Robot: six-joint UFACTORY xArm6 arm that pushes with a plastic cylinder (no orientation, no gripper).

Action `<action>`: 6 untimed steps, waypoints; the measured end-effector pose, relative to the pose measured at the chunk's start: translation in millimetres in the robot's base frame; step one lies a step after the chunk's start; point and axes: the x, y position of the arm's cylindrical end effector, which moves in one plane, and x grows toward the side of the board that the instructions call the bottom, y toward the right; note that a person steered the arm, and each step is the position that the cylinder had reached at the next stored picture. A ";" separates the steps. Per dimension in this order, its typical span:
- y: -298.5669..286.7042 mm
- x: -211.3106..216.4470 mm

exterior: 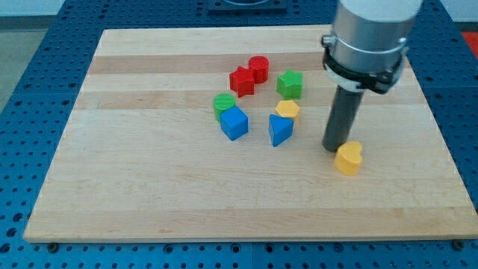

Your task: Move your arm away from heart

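A yellow heart block [349,158] lies on the wooden board [149,187] at the view's right. My tip [334,148] stands just to the heart's upper left, touching or nearly touching it. Left of the tip, a cluster of blocks sits mid-board: a red star-like block [241,80], a red cylinder [258,68], a green star-like block [290,84], a green cylinder [223,104], a blue cube [234,122], a yellow block [287,110] and a blue triangular block [280,130].
The arm's grey cylindrical body [369,37] hangs over the board's upper right. The board rests on a blue perforated table [30,90]. The board's right edge [448,161] is well away from the heart.
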 end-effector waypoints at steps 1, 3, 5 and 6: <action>13.8 22.1; 29.6 39.1; -3.4 -24.9; -8.3 -73.3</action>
